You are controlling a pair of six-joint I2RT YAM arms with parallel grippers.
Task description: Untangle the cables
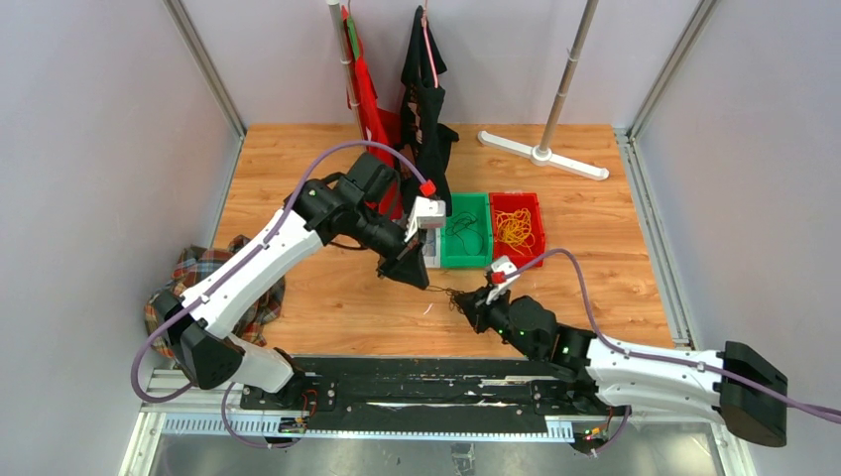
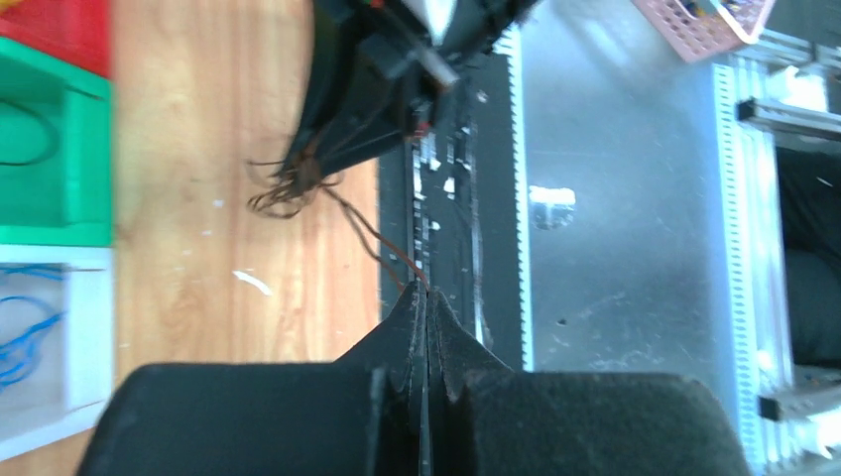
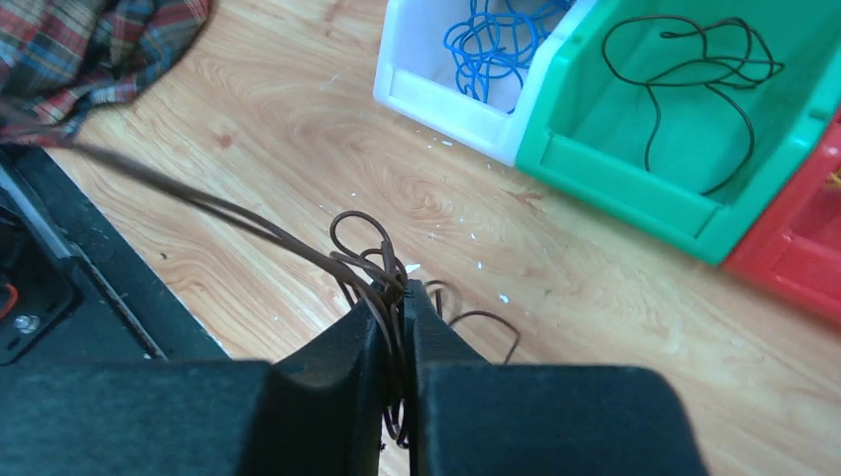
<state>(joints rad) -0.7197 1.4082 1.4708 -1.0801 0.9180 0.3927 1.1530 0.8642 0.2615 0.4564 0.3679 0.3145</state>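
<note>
Both pincers clenched: right pincer (image 3: 402, 297) on the brown cable tangle (image 3: 369, 268), low over the table (image 3: 248, 99) near its front edge; left pincer (image 2: 424, 297) on two strands of it. Risk: pulling apart could cinch the knot or slip the strands. Green bin (image 3: 615, 183): black cable (image 3: 650, 119). Red bin (image 3: 793, 268): yellow cables (image 1: 515, 231). White bin (image 3: 436, 89): blue cable (image 3: 491, 40)

No text, label, brand or number can be read — not in any view.

The tabletop (image 3: 595, 258) is grained wood, green bin (image 3: 615, 183) glossy plastic, base plate (image 2: 615, 129) dull metal, brown cable (image 3: 379, 275) smooth.
</note>
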